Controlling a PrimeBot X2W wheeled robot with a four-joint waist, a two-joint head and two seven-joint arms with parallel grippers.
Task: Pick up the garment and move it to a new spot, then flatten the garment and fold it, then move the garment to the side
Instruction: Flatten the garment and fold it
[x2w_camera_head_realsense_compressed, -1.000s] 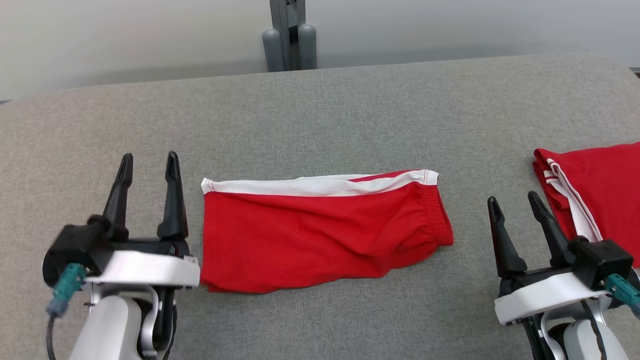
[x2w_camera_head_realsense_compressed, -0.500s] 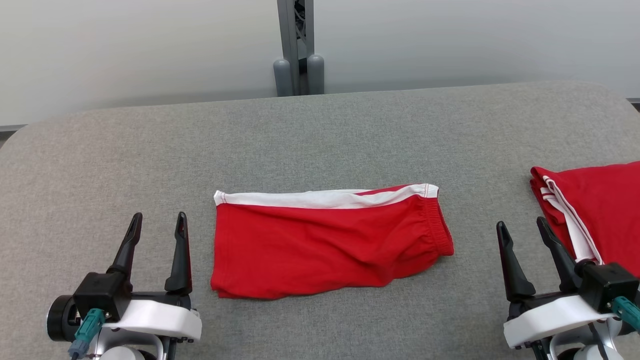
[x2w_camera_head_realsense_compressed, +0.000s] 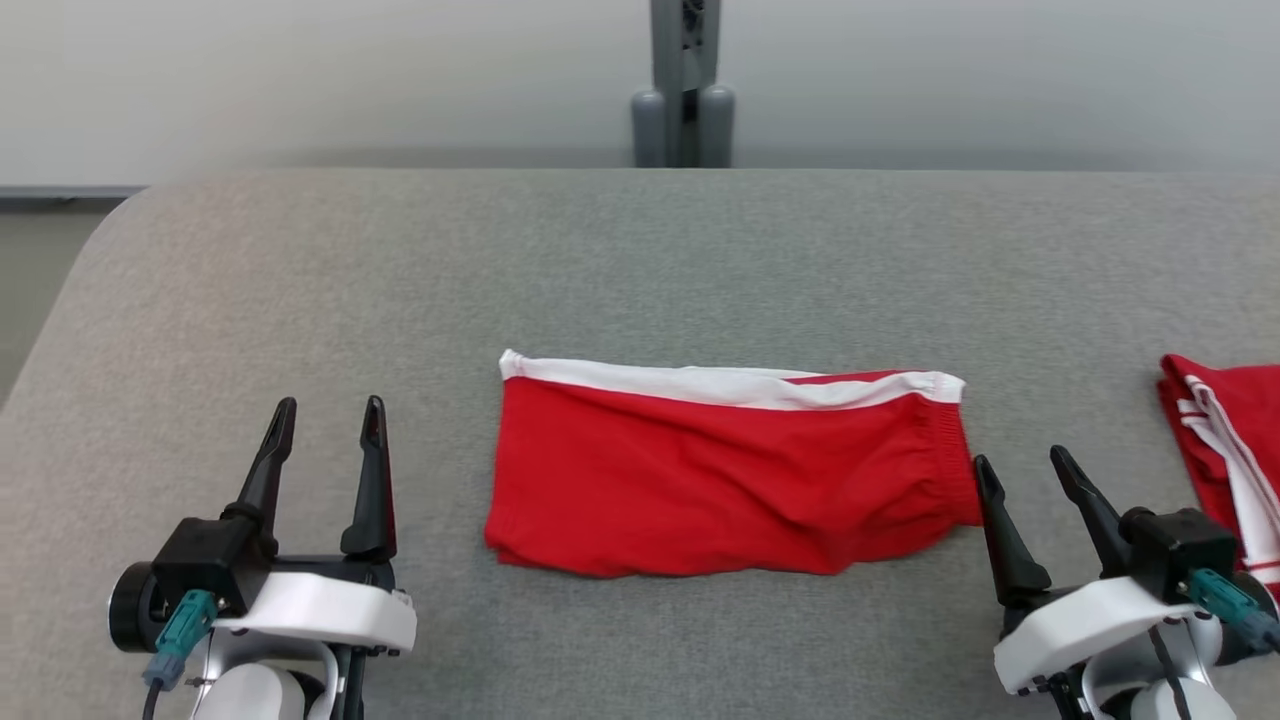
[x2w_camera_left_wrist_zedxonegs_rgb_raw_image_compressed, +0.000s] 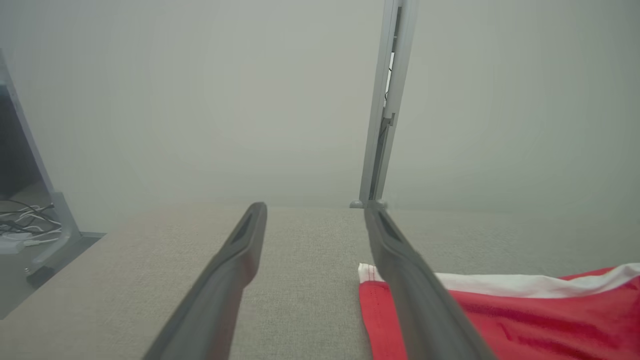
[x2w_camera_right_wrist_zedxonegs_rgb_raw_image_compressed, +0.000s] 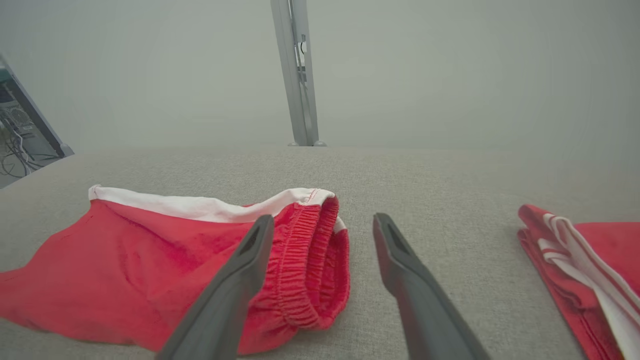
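The garment (x2w_camera_head_realsense_compressed: 730, 470) is a pair of red shorts with a white side stripe, lying folded flat in the middle of the grey padded table (x2w_camera_head_realsense_compressed: 640, 260). My left gripper (x2w_camera_head_realsense_compressed: 330, 405) stands open to the left of the garment's hem end, apart from it, with nothing between its fingers. In the left wrist view the gripper (x2w_camera_left_wrist_zedxonegs_rgb_raw_image_compressed: 315, 210) is open, and the garment's corner (x2w_camera_left_wrist_zedxonegs_rgb_raw_image_compressed: 525, 320) lies beside its right finger. My right gripper (x2w_camera_head_realsense_compressed: 1022, 460) is open just right of the elastic waistband. In the right wrist view the gripper (x2w_camera_right_wrist_zedxonegs_rgb_raw_image_compressed: 324, 220) is empty, and the garment (x2w_camera_right_wrist_zedxonegs_rgb_raw_image_compressed: 150, 260) lies by its left finger.
A second red garment with white stripes (x2w_camera_head_realsense_compressed: 1225, 450) lies folded at the table's right edge, right of my right gripper, also seen in the right wrist view (x2w_camera_right_wrist_zedxonegs_rgb_raw_image_compressed: 585, 270). A grey post (x2w_camera_head_realsense_compressed: 683, 90) stands behind the table. The table's rounded left edge (x2w_camera_head_realsense_compressed: 60, 330) drops off.
The head camera has turned left, shifting the whole picture right. My left gripper drew back towards me. My right gripper now sits closer to the garment's waistband end. Both stayed open.
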